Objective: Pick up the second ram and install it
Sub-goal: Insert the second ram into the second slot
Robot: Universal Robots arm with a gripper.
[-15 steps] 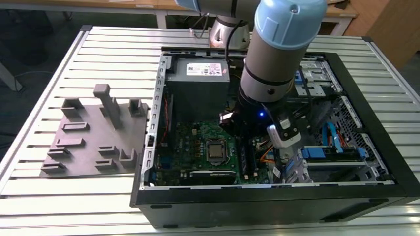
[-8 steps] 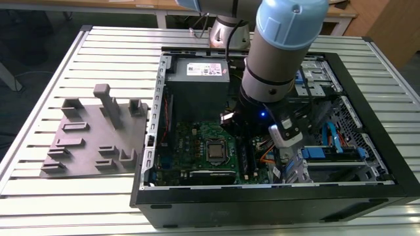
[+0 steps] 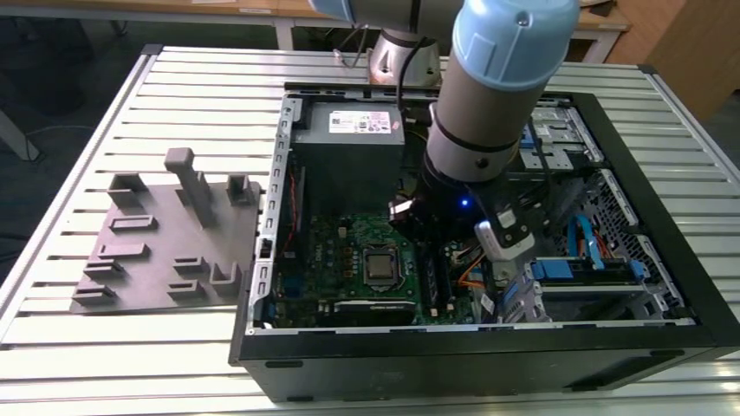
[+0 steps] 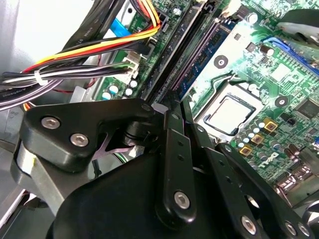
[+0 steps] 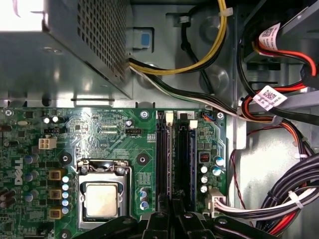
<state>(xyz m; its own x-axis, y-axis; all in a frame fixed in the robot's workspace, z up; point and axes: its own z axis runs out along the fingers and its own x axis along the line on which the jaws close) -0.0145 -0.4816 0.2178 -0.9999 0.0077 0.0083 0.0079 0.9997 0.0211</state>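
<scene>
My gripper (image 3: 431, 253) reaches down into the open computer case (image 3: 647, 173), over the memory slots (image 4: 192, 57) of the green motherboard (image 3: 347, 238). In the first wrist view its fingers (image 5: 158, 221) stand close together at the near end of the slots. The second ram (image 5: 172, 167), a long thin dark stick seen edge-on, runs from between them along one slot. I cannot tell whether it is fully seated. Another dark stick with a bluish face (image 5: 188, 159) sits in the neighbouring slot. The gripper (image 4: 178, 110) shows black linkages in the second wrist view.
The silver processor (image 5: 102, 199) lies beside the slots. Bundled cables (image 5: 279, 199) crowd the far side of the slots, and the power supply (image 3: 347, 143) is at the back of the case. A grey fixture plate (image 3: 162, 251) with posts lies outside, at the exterior view's left.
</scene>
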